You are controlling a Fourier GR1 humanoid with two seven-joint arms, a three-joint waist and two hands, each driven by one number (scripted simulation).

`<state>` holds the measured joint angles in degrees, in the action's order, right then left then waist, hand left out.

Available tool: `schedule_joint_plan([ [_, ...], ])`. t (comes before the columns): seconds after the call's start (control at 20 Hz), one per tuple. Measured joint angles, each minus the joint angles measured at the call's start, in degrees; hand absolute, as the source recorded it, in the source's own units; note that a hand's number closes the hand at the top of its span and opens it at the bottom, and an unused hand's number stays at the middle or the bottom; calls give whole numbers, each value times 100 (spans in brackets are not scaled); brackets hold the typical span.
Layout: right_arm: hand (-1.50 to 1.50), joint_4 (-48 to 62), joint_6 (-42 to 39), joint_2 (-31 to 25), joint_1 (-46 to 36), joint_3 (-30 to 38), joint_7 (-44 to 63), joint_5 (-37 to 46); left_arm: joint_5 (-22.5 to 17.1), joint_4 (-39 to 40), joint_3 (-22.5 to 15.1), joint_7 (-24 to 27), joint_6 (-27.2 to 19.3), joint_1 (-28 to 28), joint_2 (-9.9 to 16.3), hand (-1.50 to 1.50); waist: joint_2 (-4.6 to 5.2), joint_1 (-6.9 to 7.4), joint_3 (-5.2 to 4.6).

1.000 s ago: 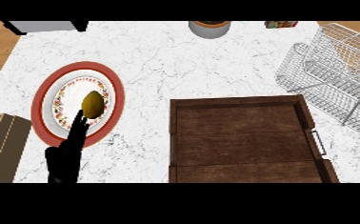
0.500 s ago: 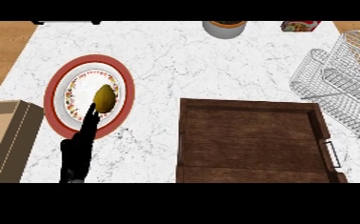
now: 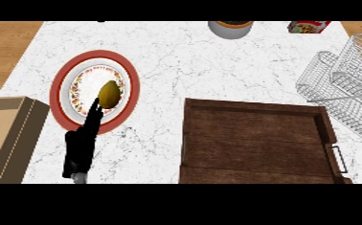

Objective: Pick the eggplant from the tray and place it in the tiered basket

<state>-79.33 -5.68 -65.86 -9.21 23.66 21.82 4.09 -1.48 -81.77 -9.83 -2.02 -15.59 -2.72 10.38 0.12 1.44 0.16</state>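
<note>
1. My left robot hand (image 3: 83, 141) comes in from the lower left of the head view and lies stretched out over the bench (image 3: 184, 61), pointing up and a little right.
2. Its fingers (image 3: 93, 108) are straight and close together, not curled round anything; the hand is open and has hold of nothing.
3. The fingertips reach over the rim of the plate (image 3: 71, 71) and end at the lower edge of a yellow-brown, egg-shaped thing (image 3: 108, 93) lying on it. I cannot tell whether they touch it.
4. That thing is the only food I see; it lies on the plate at the left, not on the tray (image 3: 254, 142), whose wooden floor is bare.
5. The tray is at the lower right, well apart from the plate.
6. The wire basket (image 3: 339, 80) stands at the right edge, just beyond the tray's far right corner.
7. A brown box (image 3: 17, 138) sits at the left edge, beside my hand.
8. My right robot hand does not show.
</note>
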Motion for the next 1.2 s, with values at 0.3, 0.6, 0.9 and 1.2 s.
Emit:
schedule_joint_plan([
  [0.3,150,768,287,420,-904,-841,45,675,62,-91,-21,29,12,-126,-85,0,2,20,-1],
  [0.6,150,1738,484,988,-1601,-1025,-312,925,98,-20,73,-18,49,-50,-101,0,-6,-18,4],
  [0.9,-150,2441,402,1513,-2035,-563,-551,295,96,87,146,62,76,7,-128,0,-43,-52,-20],
  [1.2,-150,2879,489,1828,-2335,39,-979,-307,134,54,165,46,61,-26,-167,0,-28,-73,3],
])
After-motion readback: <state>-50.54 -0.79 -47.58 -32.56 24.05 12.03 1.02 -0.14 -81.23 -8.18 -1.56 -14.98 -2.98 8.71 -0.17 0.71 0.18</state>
